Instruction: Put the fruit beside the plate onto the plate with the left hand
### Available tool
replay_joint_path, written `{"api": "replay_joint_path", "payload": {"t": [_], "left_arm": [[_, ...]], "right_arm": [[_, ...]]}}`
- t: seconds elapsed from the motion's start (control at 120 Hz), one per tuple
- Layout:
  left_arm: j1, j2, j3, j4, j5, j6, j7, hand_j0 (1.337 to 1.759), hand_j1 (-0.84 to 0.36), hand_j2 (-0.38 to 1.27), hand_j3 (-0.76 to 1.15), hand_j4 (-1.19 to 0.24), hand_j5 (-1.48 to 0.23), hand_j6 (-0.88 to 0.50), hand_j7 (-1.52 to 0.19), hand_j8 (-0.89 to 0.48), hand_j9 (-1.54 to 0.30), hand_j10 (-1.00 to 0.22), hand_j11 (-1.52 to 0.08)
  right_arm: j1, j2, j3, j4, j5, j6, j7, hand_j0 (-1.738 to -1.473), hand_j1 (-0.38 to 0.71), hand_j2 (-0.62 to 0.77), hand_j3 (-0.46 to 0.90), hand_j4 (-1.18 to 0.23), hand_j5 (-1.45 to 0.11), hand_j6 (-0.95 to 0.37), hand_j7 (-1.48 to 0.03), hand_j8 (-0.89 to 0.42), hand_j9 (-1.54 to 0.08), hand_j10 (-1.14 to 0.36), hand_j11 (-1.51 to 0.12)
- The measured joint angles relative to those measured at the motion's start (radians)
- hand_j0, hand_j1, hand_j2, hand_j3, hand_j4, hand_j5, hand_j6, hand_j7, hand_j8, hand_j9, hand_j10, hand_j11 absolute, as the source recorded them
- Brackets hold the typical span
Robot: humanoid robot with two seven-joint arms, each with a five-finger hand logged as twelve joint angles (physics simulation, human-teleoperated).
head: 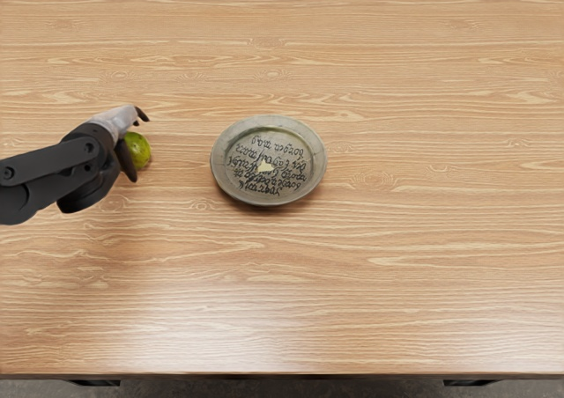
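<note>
Green fruit [139, 150] clasped by left hand [118, 132], fingers curled around it.

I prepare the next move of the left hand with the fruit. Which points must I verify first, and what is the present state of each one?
1. Left hand has reached the fruit: ok, it sits against the fruit's left side.
2. Firm hold on the fruit: cannot tell, the hand hides part of it.
3. Fruit on the plate: not ok, it lies to the left of the plate, apart from it.
4. Plate free to receive: ok, only writing and a pale mark show inside.
5. Way from fruit to plate: ok, only bare table lies between.
6. Right arm out of the way: ok, it is not in view.
</note>
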Motion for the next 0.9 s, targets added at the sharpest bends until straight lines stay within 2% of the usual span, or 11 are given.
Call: {"api": "replay_joint_path", "payload": {"t": [0.358,0.9], "left_arm": [[0.0,0.008,0.002,0.005,0.0,0.0,0.0,1.658,0.02,0.06,0.0,-0.28,-0.35,-0.28,-0.35,-0.28,-0.35,-0.28,-0.35],[0.006,0.0,0.002,0.005,-0.001,-0.001,0.0,1.658,-0.1,0.08,0.0,-0.38,-0.49,-0.38,-0.49,-0.38,-0.49,-0.38,-0.49]], "right_arm": [[0.0,0.0,0.0,0.0,0.0,0.0,0.0,-1.658,-0.35,0.0,0.0,0.0,0.0,0.0,0.0,0.0,0.0,0.0,0.0],[0.0,0.0,0.001,0.0,0.0,0.0,0.0,-1.658,-0.35,0.0,0.0,0.0,0.0,0.0,0.0,0.0,0.0,0.0,0.0]]}}
